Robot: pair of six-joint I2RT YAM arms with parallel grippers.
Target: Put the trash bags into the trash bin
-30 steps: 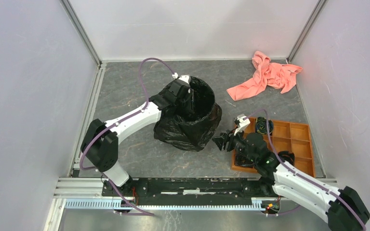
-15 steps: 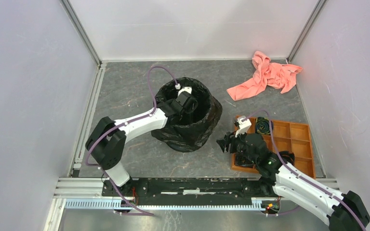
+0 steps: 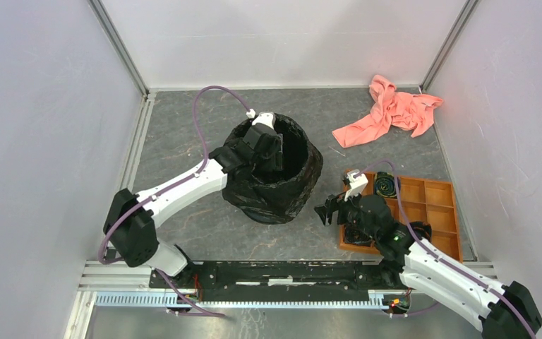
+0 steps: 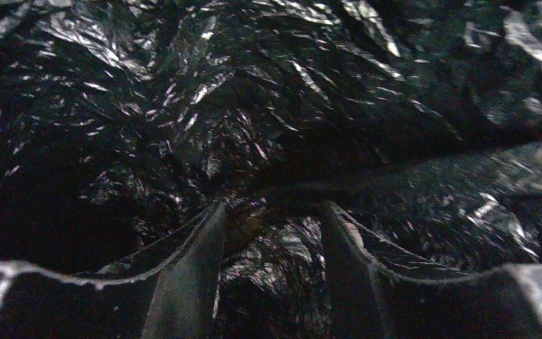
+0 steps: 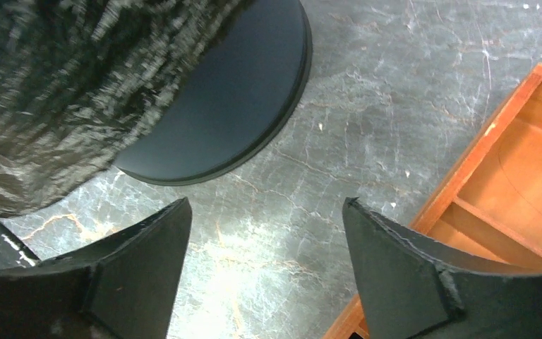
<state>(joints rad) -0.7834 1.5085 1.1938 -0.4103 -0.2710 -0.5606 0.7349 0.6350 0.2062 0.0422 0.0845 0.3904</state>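
The black trash bag (image 3: 276,192) sits in the trash bin (image 5: 233,99) and hangs over its sides. The left pincer (image 4: 272,212) is down inside the bag, but I cannot tell if it grips the bag. The right pincer (image 5: 267,205) is spread wide and holds nothing, low over the gray surface (image 3: 183,127) by the bin.

- The trash bin (image 5: 233,106) is almost wholly covered by the trash bag (image 3: 282,194); only a bare part of its lower wall shows.
- Inside the bin, film fills the left wrist view; whether the left gripper (image 4: 272,212) pinches any cannot be told.
- Right of the bin, the orange tray (image 5: 522,176) is cut off by the picture's edge, and from above the right arm (image 3: 430,258) hides its near corner.
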